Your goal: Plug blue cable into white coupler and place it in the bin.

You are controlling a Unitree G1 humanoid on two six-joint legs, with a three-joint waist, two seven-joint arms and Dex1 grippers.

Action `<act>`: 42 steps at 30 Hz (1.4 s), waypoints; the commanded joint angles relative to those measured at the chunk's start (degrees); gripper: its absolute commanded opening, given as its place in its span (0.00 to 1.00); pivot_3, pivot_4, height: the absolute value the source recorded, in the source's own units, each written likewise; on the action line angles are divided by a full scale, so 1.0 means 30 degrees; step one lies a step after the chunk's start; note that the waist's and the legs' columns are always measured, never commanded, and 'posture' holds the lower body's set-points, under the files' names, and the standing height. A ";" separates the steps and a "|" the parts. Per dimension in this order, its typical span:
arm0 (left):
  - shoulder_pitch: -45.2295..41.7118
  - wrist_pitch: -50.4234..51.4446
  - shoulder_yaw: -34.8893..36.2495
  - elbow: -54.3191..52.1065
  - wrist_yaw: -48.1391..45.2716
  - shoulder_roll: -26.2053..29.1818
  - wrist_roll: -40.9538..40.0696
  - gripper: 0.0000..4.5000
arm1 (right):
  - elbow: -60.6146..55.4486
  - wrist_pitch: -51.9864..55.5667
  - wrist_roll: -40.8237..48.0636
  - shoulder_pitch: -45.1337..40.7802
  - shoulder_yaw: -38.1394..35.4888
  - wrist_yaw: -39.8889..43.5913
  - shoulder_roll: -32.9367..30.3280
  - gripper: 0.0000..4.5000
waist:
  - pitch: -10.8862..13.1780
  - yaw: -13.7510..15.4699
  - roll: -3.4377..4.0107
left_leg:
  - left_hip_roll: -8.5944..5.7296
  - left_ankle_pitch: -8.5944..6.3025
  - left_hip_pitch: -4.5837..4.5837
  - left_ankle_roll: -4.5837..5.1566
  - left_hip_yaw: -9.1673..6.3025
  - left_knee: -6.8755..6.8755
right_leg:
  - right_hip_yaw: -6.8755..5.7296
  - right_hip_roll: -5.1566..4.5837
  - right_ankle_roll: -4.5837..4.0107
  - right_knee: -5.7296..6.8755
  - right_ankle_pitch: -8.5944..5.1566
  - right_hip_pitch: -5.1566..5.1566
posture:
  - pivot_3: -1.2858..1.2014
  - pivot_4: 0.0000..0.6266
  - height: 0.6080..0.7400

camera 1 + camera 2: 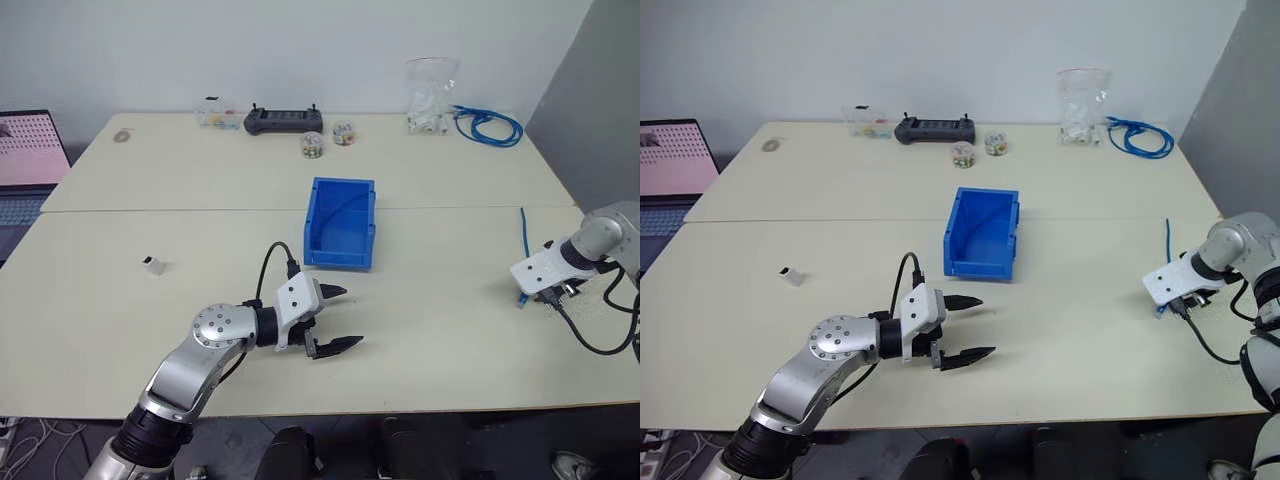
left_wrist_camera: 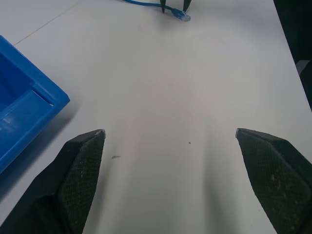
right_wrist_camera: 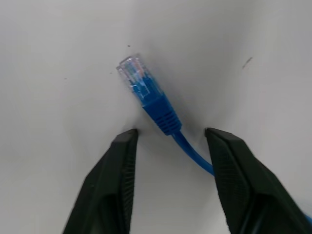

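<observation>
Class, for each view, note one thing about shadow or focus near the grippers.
Head view: soft shadow under the open left gripper. Left wrist view: fingers soft, table crisp. Right wrist view: blue cable plug sharp, casting a faint shadow between the right gripper fingertips.

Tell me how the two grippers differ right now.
The left gripper points level over bare table, fingers spread wide with nothing between them. The right gripper points down at the table's right edge, fingers straddling the blue cable just behind its plug, not yet touching. Both have black fingers.
</observation>
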 commanded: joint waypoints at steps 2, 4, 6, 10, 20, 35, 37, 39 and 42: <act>-0.0017 -0.0681 0.0386 -0.0177 -0.0353 0.0974 0.0596 1.00 | -0.0322 0.0407 0.2223 0.0351 -0.1174 0.1682 0.1349 0.19 | 0.0005 -0.0138 -0.0025 | 0.0008 0.0000 0.0038 0.0000 0.0021 -0.0007 | 0.0018 0.0007 -0.0001 0.0019 0.0000 0.0010 | 0.52 0.24 1.00; 0.0180 -0.0795 0.0541 -0.0149 -0.0458 0.1317 0.0610 1.00 | -0.0967 0.0841 0.3133 0.0773 -0.1624 0.2738 0.1605 0.08 | 0.0005 -0.0264 -0.0028 | 0.0031 -0.0001 0.0107 0.0000 0.0043 -0.0034 | 0.0032 0.0020 -0.0011 0.0027 -0.0001 0.0054 | 0.52 0.24 1.00; 0.0316 -0.0871 0.0785 -0.0082 -0.0515 0.1617 0.0545 1.00 | -0.2009 0.1464 0.4125 0.1310 -0.2031 0.3937 0.1759 0.01 | 0.0005 -0.0320 -0.0028 | 0.0041 -0.0003 0.0160 0.0000 0.0045 -0.0043 | 0.0025 0.0022 -0.0022 0.0031 -0.0008 0.0098 | 0.52 0.24 1.00; 0.0720 -0.1105 0.1515 0.0069 -0.0748 0.2400 0.0441 1.00 | -0.6366 0.4642 0.7305 0.3052 -0.2255 0.6107 0.1748 0.01 | 0.0005 -0.0294 -0.0028 | 0.0043 -0.0003 0.0159 0.0001 0.0018 -0.0044 | 0.0005 0.0022 -0.0022 0.0038 -0.0009 0.0103 | 0.52 0.24 1.00; 0.2486 -0.1936 0.3832 0.0567 -0.1691 0.4288 -0.0021 1.00 | -1.9652 1.8524 1.2355 0.6421 -0.1695 0.3430 0.5280 0.00 | 0.0024 0.0006 0.0004 | 0.0043 -0.0006 0.0099 -0.0002 -0.0030 -0.0053 | -0.0019 0.0017 -0.0026 0.0054 -0.0013 0.0038 | 0.52 0.24 1.00; 0.4222 -0.3018 0.5745 0.2105 -0.2166 0.5435 -0.0035 1.00 | -1.8032 2.3332 1.0607 0.6670 -0.0387 -0.4777 1.3532 0.08 | 0.0013 0.0303 -0.0014 | -0.0025 -0.0005 -0.0192 -0.0010 -0.0098 -0.0011 | -0.0076 -0.0032 -0.0024 0.0057 -0.0006 -0.0217 | 0.52 0.24 1.00; 0.4253 -0.3070 0.5749 0.2226 -0.2126 0.5402 0.0002 1.00 | -1.7706 2.3381 1.0592 0.6672 -0.0562 -0.5163 1.3762 0.18 | 0.0013 0.0257 -0.0013 | -0.0021 -0.0005 -0.0189 -0.0009 -0.0097 -0.0015 | -0.0079 -0.0028 -0.0025 0.0070 -0.0006 -0.0228 | 0.52 0.24 1.00; 0.4261 -0.3102 0.5733 0.2327 -0.2113 0.5387 -0.0004 1.00 | -1.7454 2.3572 1.0666 0.6654 -0.0753 -0.5402 1.3973 0.30 | 0.0013 0.0200 -0.0014 | -0.0015 -0.0004 -0.0191 -0.0009 -0.0098 -0.0024 | -0.0080 -0.0021 -0.0025 0.0081 -0.0006 -0.0240 | 0.52 0.24 1.00; 0.4153 -0.3171 0.5682 0.2572 -0.2123 0.5333 -0.0043 1.00 | -1.7681 2.4124 1.1106 0.6692 -0.1121 -0.5493 1.4191 0.47 | 0.0013 0.0137 -0.0014 | -0.0012 -0.0004 -0.0190 -0.0009 -0.0097 -0.0024 | -0.0081 -0.0018 -0.0025 0.0087 -0.0006 -0.0239 | 0.52 0.24 1.00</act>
